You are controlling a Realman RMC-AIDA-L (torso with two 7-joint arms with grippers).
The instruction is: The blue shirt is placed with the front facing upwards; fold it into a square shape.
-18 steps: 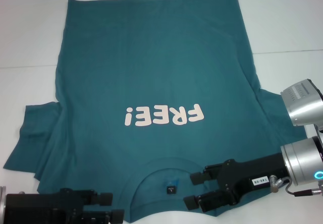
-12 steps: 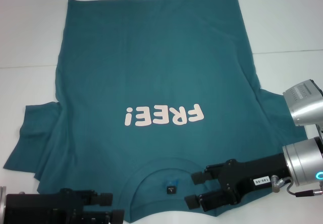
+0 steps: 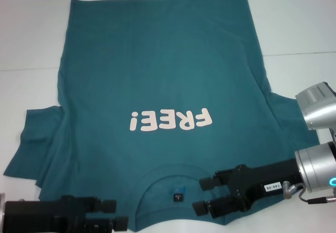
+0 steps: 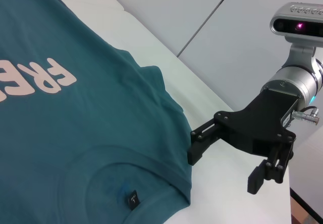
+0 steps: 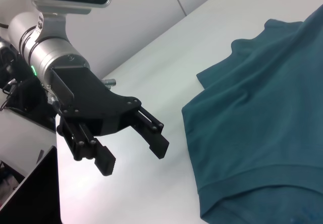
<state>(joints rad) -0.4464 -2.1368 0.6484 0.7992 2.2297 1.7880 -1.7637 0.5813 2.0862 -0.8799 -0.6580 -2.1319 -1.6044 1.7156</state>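
The blue shirt lies spread flat on the white table, front up. Its pale pink "FREE!" print is upside down to me. The collar with its small dark label is at the near edge. My right gripper is open and empty, hovering over the shoulder just right of the collar. It also shows in the left wrist view. My left gripper is open and empty at the near edge, left of the collar. It also shows in the right wrist view. Both sleeves lie spread out to the sides.
The white table shows bare around the shirt on the left, right and far sides. The left sleeve is rumpled. The table's near edge is close behind the right gripper in the left wrist view.
The right arm has stayed in place, with its open fingers staying beside the collar. The left gripper has stayed at the same height. The shirt has not moved.
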